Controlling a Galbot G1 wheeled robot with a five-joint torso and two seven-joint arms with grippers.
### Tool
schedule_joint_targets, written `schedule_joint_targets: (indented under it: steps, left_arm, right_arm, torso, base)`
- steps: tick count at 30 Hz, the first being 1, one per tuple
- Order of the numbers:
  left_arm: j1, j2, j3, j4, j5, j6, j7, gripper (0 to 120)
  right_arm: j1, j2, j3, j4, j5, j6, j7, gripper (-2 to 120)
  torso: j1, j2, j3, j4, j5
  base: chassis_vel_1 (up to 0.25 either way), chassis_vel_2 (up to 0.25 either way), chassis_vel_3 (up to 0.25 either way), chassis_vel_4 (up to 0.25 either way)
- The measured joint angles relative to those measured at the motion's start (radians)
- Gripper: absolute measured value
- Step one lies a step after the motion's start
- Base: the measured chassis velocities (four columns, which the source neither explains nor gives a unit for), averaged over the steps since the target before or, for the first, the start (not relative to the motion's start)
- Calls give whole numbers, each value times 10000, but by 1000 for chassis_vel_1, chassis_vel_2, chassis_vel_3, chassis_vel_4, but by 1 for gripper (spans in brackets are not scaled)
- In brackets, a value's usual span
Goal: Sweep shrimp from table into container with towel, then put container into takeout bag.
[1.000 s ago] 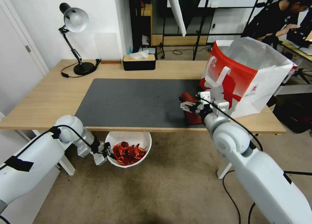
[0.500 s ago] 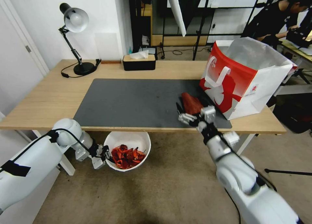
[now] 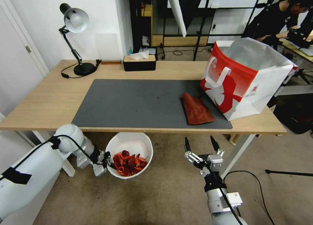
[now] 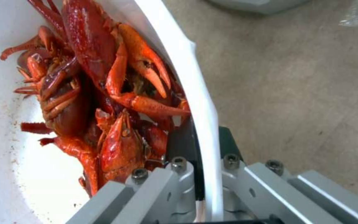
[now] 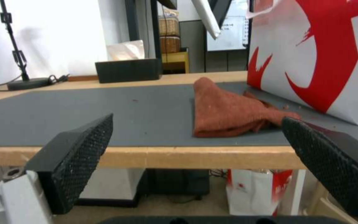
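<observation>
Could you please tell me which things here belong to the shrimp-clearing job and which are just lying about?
Part of the job:
shrimp in the container, its rim pinched by the left gripper
towel on the table
takeout bag
right gripper, open below the table edge

Just lying about:
lamp
tissue box

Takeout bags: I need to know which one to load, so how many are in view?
2. The takeout bag stands on the table beside the towel; a smaller red-and-white bag sits underneath.
</observation>
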Motion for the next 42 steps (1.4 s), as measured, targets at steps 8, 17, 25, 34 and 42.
schedule_joint_targets:
  steps: [8,17,25,34,42]
  left_arm:
    - [1405,561,-859,-827,196,-347,-218,0]
    - [2767,1230,-1324,-2474,219,-376,-540,0]
    - [2871,2006,-1847,-4110,-836,-376,-674,0]
    - [2602,2464,-2274,-4974,-2255,176,-669,0]
    - [1943,2671,-3045,-4755,-3676,1036,-951,0]
  right_arm:
    - [57,-148,-34,-183,-70,7,-4,100]
    - [140,-329,94,-289,50,15,-7,100]
    - [-249,-244,323,-331,-15,308,9,100]
    - [-357,-116,400,-245,-109,405,17,100]
    - [-277,-189,212,-219,-144,397,-26,100]
  torso:
    - [2,0,0,0,1]
    - [1,0,1,4,0]
    - [3,0,1,-3,-1]
    - [2,0,1,2,-1]
    - [2,-2,1,7,-1]
  base:
    - [0,0,0,0]
    - [0,0,0,0]
    - [0,0,0,0]
    - [0,0,0,0]
    - [0,0,0,0]
